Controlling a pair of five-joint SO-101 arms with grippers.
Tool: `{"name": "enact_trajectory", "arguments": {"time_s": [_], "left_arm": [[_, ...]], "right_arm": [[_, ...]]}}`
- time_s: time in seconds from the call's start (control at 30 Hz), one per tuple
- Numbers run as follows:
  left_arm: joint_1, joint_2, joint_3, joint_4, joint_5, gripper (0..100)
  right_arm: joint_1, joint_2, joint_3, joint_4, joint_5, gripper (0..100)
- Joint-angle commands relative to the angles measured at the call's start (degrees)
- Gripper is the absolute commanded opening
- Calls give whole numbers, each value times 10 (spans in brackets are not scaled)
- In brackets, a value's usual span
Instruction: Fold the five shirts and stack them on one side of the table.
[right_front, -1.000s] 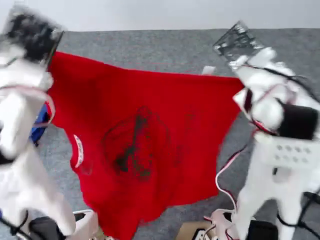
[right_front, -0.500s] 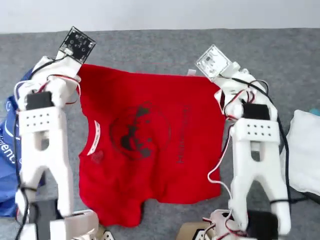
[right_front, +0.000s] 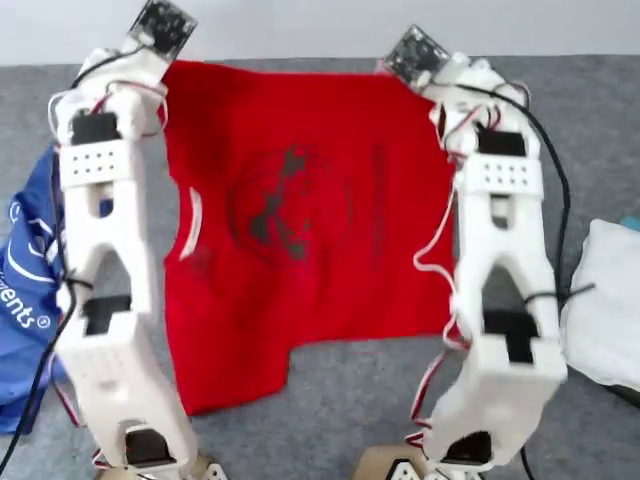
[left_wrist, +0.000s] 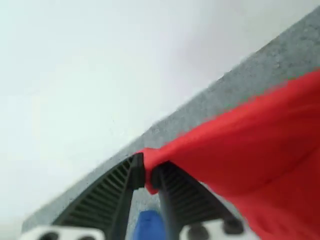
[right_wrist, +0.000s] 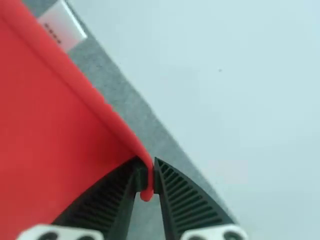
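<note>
Grey tabletop (right_front: 345, 425), white wall (right_front: 300, 25)

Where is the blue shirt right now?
In the high view the blue shirt lies at the left edge, beside the left arm, across it from the red shirt.

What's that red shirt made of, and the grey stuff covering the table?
The red shirt looks like soft matte knit, probably cotton: it drapes and wrinkles limply. The grey table cover looks like felt or low carpet: fuzzy, speckled, no shine.
</note>
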Motion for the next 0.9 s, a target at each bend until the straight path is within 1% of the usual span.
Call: {"name": "enact_trajectory", "arguments": {"time_s": [0.0,0.1,0.17,0.3,0.43,0.47,0.57,0.67,0.77,0.87], "left_arm": [[7,61,-159,51,-23,5],[17,113,-253,119,-26,5],[22,138,-309,183,-27,5],[24,159,-399,346,-29,5],[21,159,-453,523,-74,5],[20,158,-456,542,-80,5],[-2,145,-453,537,-71,5],[-3,109,-397,539,-70,6],[-2,21,-275,539,-75,6],[7,-104,-90,538,-92,6]], "right_arm": [[13,47,-122,-7,20,11],[7,68,-162,35,27,11],[4,68,-168,70,27,11],[7,46,-168,163,25,11],[7,14,-168,292,25,11],[7,5,-168,320,25,11],[7,-12,-168,402,25,12],[7,-17,-168,476,25,13],[7,-23,-168,534,24,13],[7,-36,-168,587,24,13]]}}
